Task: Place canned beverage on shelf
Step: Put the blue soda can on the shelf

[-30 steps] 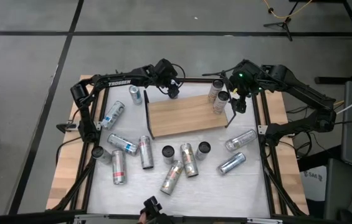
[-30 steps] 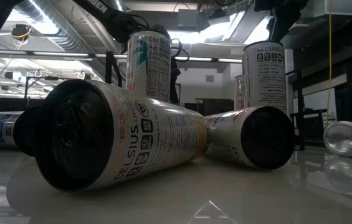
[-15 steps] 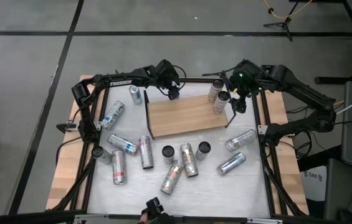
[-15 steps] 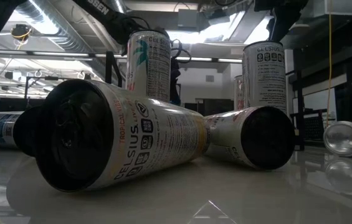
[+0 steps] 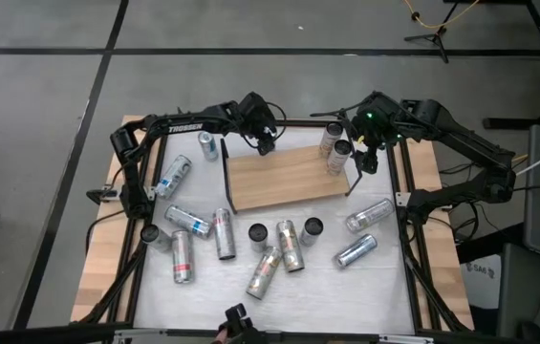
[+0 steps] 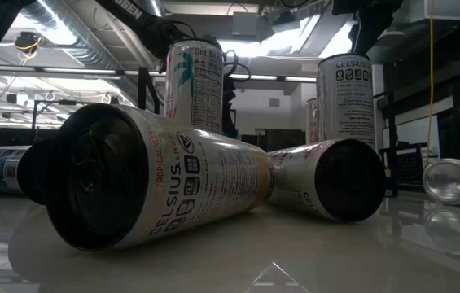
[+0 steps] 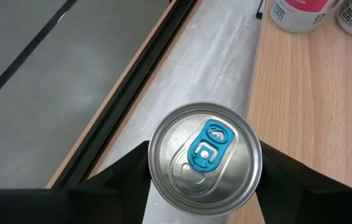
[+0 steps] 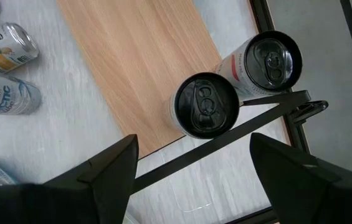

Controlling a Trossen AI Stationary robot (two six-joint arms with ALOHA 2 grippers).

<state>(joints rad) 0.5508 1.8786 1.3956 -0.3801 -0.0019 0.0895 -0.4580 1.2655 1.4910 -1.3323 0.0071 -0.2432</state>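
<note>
Left gripper (image 7: 204, 177) is at the far left corner of the shelf (image 5: 284, 179). A silver can with a blue pull tab (image 7: 204, 163) stands upright between its two dark fingers (image 7: 123, 180), one finger on each side of the rim. The jaws look closed against the can's sides, about a can's width apart. The can sits over the seam where the bare white tabletop (image 7: 219, 56) meets the board's edge; whether its base rests on the board or hangs above it I cannot tell.

Beyond that gripper, at the board's other end, the bottoms of two pink-and-white cans show.

Right gripper (image 8: 191, 168) hovers over the right end of the shelf with its jaws spread wide and nothing between them. Ahead of its fingers (image 8: 110, 165) stands a black-topped can (image 8: 205, 106) near the board's corner, and just beside that, farther out, a second upright can with a dark lid (image 8: 270, 60). The thin black wire frame end (image 8: 244, 127) runs crosswise between the jaws and those two cans.

The shelf lies in the far half of the table, between the two grippers, its middle bare wood.

On the near tabletop are many loose cans, mostly lying on their sides. In the low view one toppled Celsius can (image 6: 156, 179) fills the foreground.
</note>
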